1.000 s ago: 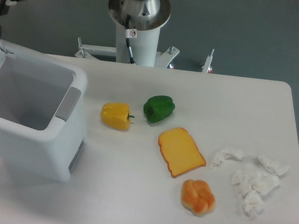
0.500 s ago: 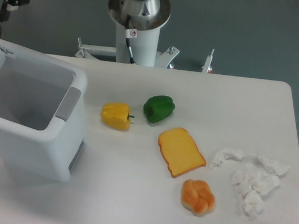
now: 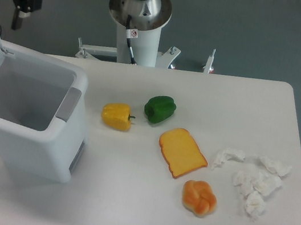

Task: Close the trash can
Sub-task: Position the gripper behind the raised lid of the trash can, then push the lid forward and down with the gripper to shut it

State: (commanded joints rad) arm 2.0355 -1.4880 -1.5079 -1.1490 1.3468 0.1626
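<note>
Gripper (image 3: 20, 1), black and two-fingered, hangs top left above the raised lid; whether its fingers are parted cannot be told, and it holds nothing. Below, the large white boxy plastic trash can (image 3: 32, 127) stands open at the table's left. Pressing the lid's upper edge to the right should swing it shut.

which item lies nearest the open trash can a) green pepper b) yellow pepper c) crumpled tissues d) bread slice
b: the yellow pepper sits just right of the trash can, with the green pepper, bread slice and crumpled tissues all farther right.
</note>
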